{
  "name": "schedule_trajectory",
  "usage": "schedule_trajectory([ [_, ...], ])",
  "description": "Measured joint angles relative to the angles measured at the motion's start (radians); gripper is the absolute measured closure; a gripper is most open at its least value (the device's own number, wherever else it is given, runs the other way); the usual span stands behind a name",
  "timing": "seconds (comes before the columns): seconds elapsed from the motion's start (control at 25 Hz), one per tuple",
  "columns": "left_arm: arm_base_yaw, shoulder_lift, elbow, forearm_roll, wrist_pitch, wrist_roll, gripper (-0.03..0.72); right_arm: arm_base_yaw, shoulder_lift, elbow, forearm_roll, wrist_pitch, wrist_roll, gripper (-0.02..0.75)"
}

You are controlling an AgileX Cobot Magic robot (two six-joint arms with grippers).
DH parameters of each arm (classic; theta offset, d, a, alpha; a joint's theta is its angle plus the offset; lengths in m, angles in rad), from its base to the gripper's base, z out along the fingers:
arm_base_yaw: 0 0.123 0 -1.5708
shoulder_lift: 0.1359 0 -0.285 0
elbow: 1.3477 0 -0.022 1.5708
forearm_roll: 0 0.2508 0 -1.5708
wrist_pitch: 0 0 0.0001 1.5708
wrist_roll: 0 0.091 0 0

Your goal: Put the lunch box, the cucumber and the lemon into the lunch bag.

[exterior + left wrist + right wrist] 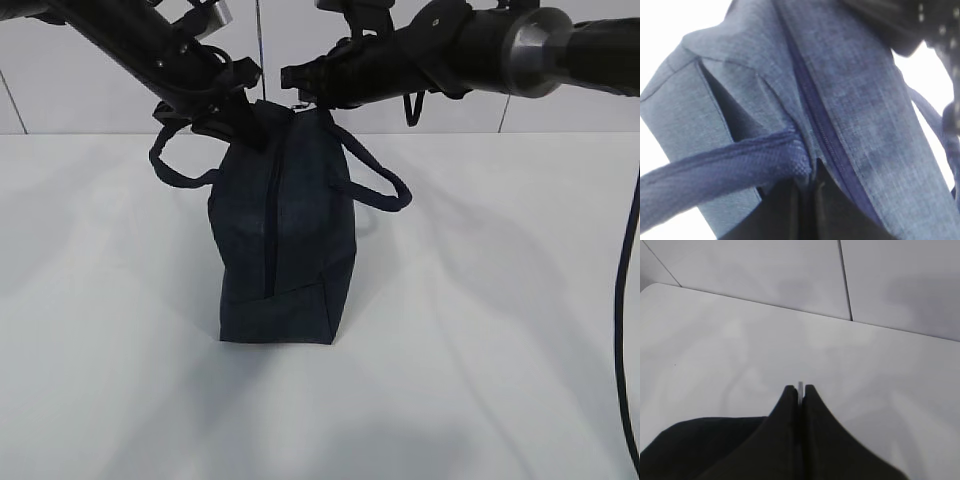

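Observation:
The dark navy lunch bag (285,230) stands on end on the white table (480,330), its zipper (272,200) running down the side that faces the exterior view. At the bag's top left my left gripper (245,100) is shut on the fabric. In the left wrist view the gripper (810,185) pinches the bag (860,100) beside the base of a handle (715,170) and next to the zipper (815,115). My right gripper (292,78) is at the bag's top, shut (800,389) on a thin silver ring pull (800,386). The lunch box, cucumber and lemon are out of view.
Two loop handles (385,185) hang out to either side of the bag. A black cable (630,300) drops along the right edge. A tiled wall (790,275) backs the table's far edge.

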State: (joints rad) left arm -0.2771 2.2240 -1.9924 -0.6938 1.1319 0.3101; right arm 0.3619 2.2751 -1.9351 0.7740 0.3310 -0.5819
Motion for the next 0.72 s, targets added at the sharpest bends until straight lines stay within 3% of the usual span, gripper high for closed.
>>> schedule_trajectory([
  [0.72, 0.005, -0.006, 0.000, -0.032, 0.052, 0.135, 0.696, -0.012, 0.027, -0.006, 0.022, -0.054, 0.000, 0.738],
])
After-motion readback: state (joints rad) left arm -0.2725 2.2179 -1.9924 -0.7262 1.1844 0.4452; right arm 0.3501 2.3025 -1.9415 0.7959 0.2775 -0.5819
